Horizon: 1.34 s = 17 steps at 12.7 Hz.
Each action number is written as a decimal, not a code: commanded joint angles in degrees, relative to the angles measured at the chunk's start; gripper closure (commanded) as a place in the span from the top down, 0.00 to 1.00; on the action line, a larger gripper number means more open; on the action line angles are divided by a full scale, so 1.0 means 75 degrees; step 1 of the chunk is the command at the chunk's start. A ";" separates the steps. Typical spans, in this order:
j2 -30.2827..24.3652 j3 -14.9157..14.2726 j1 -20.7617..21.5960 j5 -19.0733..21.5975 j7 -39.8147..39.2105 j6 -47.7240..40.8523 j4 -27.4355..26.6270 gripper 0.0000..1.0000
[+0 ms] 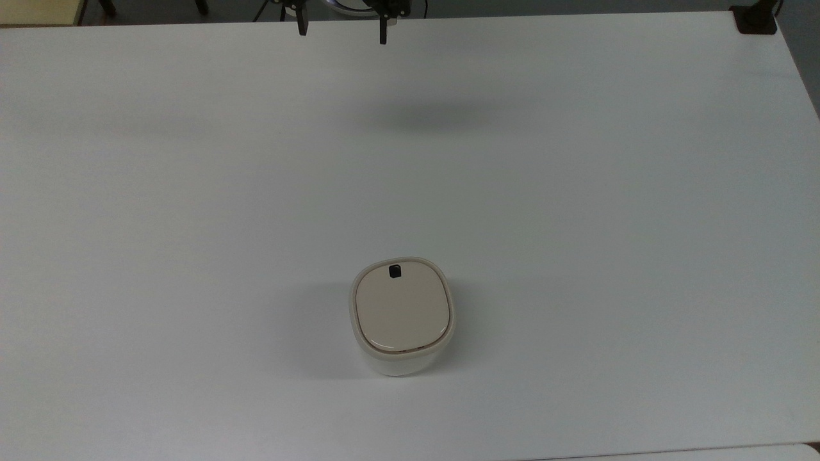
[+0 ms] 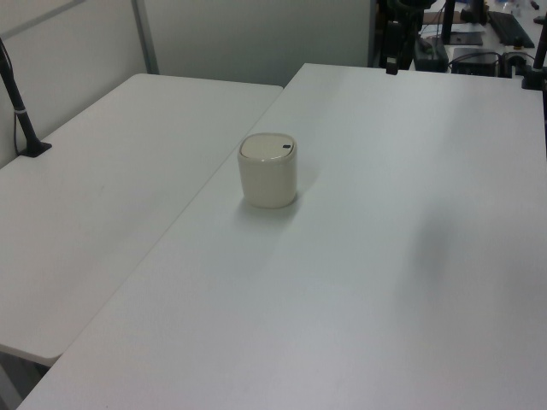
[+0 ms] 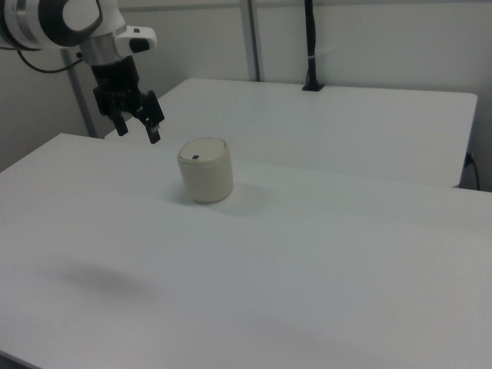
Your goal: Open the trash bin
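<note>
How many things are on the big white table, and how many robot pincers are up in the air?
Trash bin with its lid closed: 1
Black button on the lid: 1
Pincer, open: 1
Total: 3

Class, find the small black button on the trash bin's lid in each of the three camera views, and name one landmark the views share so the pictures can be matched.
Top view: the black button sits at the lid's upper edge, just below picture centre.
Left view: the button is at the lid's right edge, above picture centre.
Right view: the button is at the lid's lower edge, left of centre.
Shared landmark: the trash bin itself, alone on the white table.
</note>
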 commanded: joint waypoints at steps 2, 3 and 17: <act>-0.0112 -0.0035 -0.0005 0.0173 -0.0267 0.0082 -0.0144 1.00; -0.0112 -0.0035 -0.0005 0.0173 -0.0267 0.0082 -0.0144 1.00; 0.0052 -0.0035 -0.0028 0.0173 -0.2540 0.0047 -0.0191 1.00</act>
